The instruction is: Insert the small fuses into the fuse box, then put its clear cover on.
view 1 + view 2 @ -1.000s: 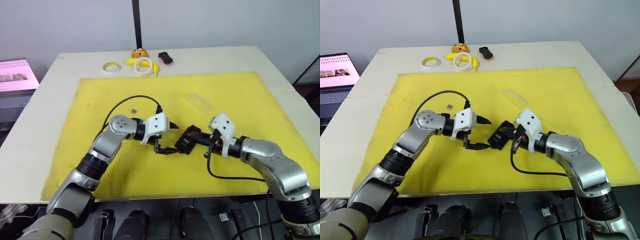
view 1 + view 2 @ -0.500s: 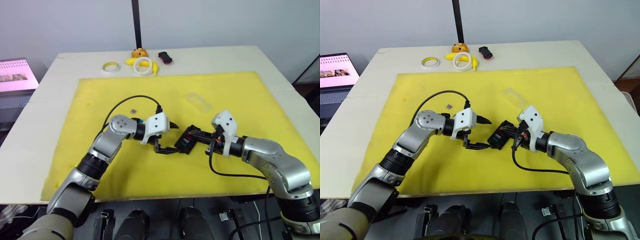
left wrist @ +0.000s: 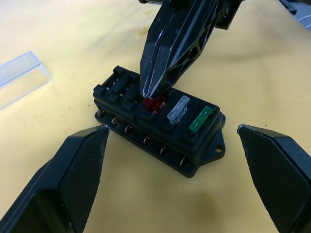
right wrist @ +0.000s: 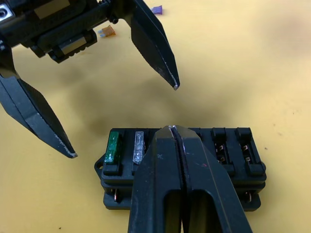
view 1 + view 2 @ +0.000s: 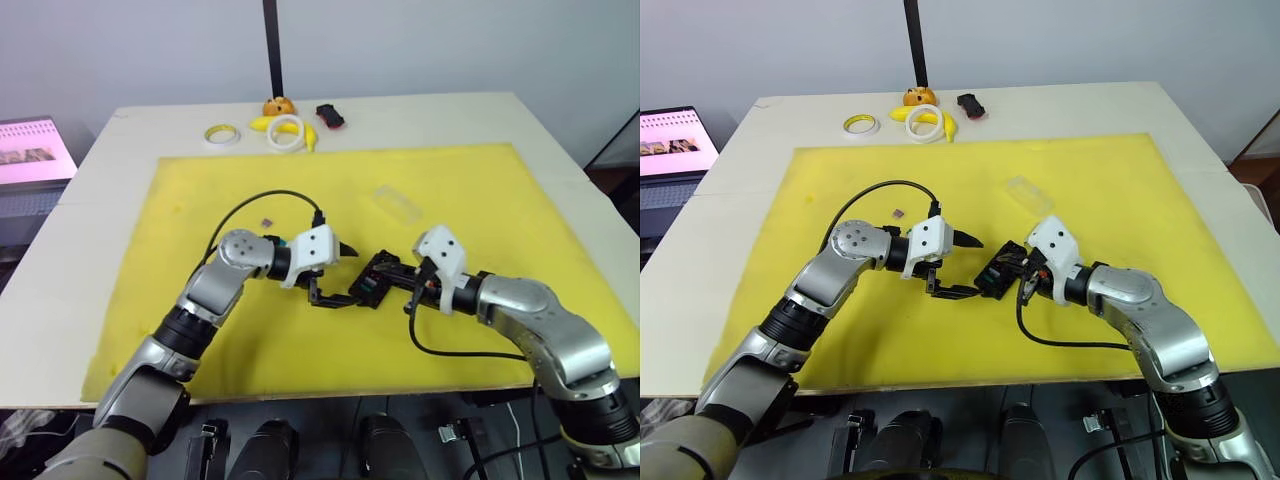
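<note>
The right gripper (image 3: 154, 90) stands with its two fingers pressed together, tips down on a red fuse (image 3: 156, 102) that sits partly in a slot of the fuse box (image 3: 160, 128); whether the tips pinch the fuse or merely press on it cannot be told. The left gripper (image 4: 124, 121) is spread wide and holds nothing, its fingers standing to either side of the box end without touching it. In the same row, just beside the red one, a clear grey fuse (image 3: 178, 108) and a green fuse (image 3: 200, 119) are seated; the remaining slots appear vacant. The box lies on the yellow mat (image 5: 480, 190), near its middle, between the two arms. An orange fuse (image 4: 107, 32) and a purple fuse (image 4: 156, 9) lie loose on the mat beyond the left gripper. The clear cover (image 5: 397, 203) rests on the mat well apart from the box, on the far side. Assessment: insertion is roughly half complete, with the cover not yet fitted. The fuses are judged very light, rigid and smooth, liable to tip or skid; each is best taken by the flat faces of its plastic head, blades downward. The box looks light enough to shift under pressing, so bracing its ends is advisable. The cover is judged thin, slick and flexible; grip it across its long edges.
</note>
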Available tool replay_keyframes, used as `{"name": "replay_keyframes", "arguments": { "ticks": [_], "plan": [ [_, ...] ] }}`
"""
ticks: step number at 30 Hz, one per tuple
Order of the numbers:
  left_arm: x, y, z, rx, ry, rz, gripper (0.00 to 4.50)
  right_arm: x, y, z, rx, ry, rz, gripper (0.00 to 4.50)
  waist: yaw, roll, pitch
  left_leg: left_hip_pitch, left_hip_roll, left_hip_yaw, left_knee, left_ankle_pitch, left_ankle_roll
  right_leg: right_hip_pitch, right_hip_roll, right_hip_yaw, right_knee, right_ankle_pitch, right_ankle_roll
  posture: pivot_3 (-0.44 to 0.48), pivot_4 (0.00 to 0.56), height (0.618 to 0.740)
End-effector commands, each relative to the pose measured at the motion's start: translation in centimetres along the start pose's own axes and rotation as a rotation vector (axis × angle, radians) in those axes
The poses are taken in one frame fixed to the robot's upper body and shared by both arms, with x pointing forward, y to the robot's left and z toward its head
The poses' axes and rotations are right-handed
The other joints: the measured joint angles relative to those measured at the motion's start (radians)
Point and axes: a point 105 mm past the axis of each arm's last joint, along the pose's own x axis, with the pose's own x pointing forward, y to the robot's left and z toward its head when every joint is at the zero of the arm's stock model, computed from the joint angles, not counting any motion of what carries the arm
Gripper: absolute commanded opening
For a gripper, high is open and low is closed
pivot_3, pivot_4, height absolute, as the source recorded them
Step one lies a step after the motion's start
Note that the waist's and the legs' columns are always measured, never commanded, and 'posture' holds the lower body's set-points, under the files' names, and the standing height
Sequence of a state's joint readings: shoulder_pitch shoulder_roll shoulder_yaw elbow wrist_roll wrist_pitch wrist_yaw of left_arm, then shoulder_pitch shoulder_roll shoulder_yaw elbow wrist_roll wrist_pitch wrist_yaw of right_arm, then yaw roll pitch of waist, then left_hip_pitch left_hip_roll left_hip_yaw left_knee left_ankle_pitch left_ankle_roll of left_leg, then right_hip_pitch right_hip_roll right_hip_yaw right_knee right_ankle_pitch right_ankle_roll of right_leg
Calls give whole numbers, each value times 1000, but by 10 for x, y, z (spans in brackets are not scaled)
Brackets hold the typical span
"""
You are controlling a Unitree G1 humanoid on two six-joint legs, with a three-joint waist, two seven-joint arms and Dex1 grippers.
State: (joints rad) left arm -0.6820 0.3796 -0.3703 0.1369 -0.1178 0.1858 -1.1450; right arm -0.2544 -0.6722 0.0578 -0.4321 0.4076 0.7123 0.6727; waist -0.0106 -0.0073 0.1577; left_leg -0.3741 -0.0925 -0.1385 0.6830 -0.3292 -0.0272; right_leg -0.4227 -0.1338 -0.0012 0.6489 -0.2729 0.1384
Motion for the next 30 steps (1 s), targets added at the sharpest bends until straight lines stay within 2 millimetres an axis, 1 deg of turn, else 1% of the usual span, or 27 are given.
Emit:
{"name": "replay_keyframes", "arguments": {
  "ticks": [1,4,10,30],
  "plan": [
    [-1,4,11,46,-26,9,4500,1,6,-23,36,91,17,22,0,0,0,0,0,0,0,0,0,0,0,0,0,0,0,0,150,740],
    [-1,3,11,48,-27,4,4500,-3,8,-24,19,104,28,22,1,0,0,0,0,0,0,0,0,0,0,0,0,0,0,0,150,740],
    [1,3,12,52,-33,0,4500,-8,1,-22,3,115,13,22,3,0,0,0,0,0,0,0,0,1,0,0,0,0,0,0,150,740],
    [0,5,13,52,-31,-1,4500,2,5,-19,2,111,47,22,0,0,0,0,0,0,0,0,0,1,0,0,0,0,0,0,150,740]
  ]
}}
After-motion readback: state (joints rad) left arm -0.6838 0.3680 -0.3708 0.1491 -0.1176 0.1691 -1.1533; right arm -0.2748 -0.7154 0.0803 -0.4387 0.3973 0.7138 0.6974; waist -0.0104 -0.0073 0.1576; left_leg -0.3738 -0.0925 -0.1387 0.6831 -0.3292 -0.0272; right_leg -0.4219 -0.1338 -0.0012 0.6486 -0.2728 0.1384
